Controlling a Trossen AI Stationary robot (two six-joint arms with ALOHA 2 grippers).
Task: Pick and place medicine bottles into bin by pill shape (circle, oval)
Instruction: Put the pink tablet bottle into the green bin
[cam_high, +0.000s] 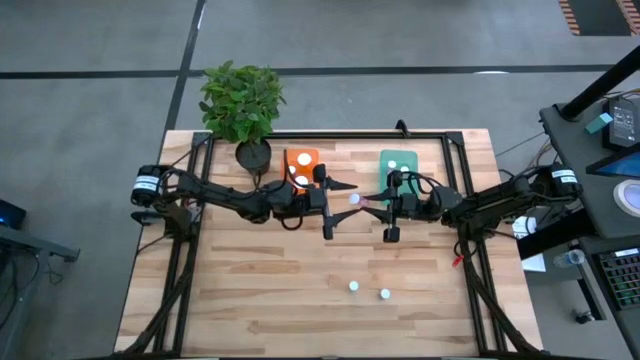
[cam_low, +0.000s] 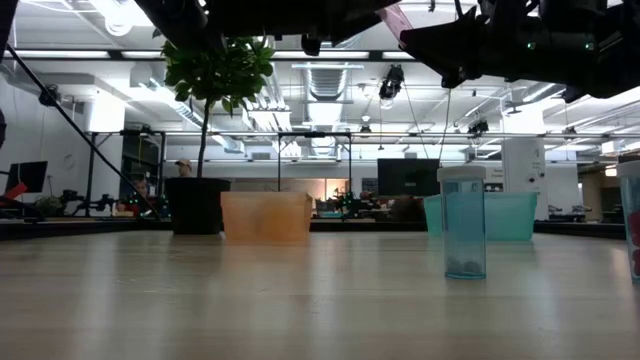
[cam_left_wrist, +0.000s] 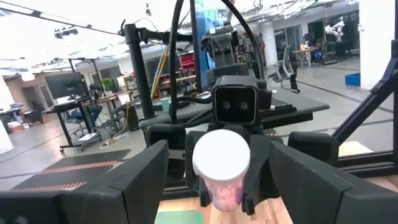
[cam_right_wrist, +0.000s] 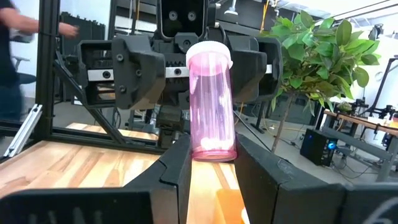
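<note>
Both arms meet over mid-table, grippers facing each other between the two bins.

Right gripper is clamped on a pink bottle, fingers pinching its base. The bottle has a white cap and pale pills sit at its bottom (shape too small to call). In the high view it shows as a white dot in the gap between the two grippers, held above the wood.

Left gripper has its fingers spread wide. In its wrist view the bottle's cap sits in the gap between them, facing the camera, with space on both sides. It is not gripping anything.

The orange bin is at the back of the table, just beside the left wrist, with white caps visible inside. The teal bin is at the back too, near the right wrist, with at least one white cap in it. The black plant pot stands just left of the orange bin, carrying the leafy plant.

Two loose bottles stand on the front part of the table, well apart from the arms: one and one close beside it. The low view shows a teal-tinted bottle upright with something small at its bottom.
</note>
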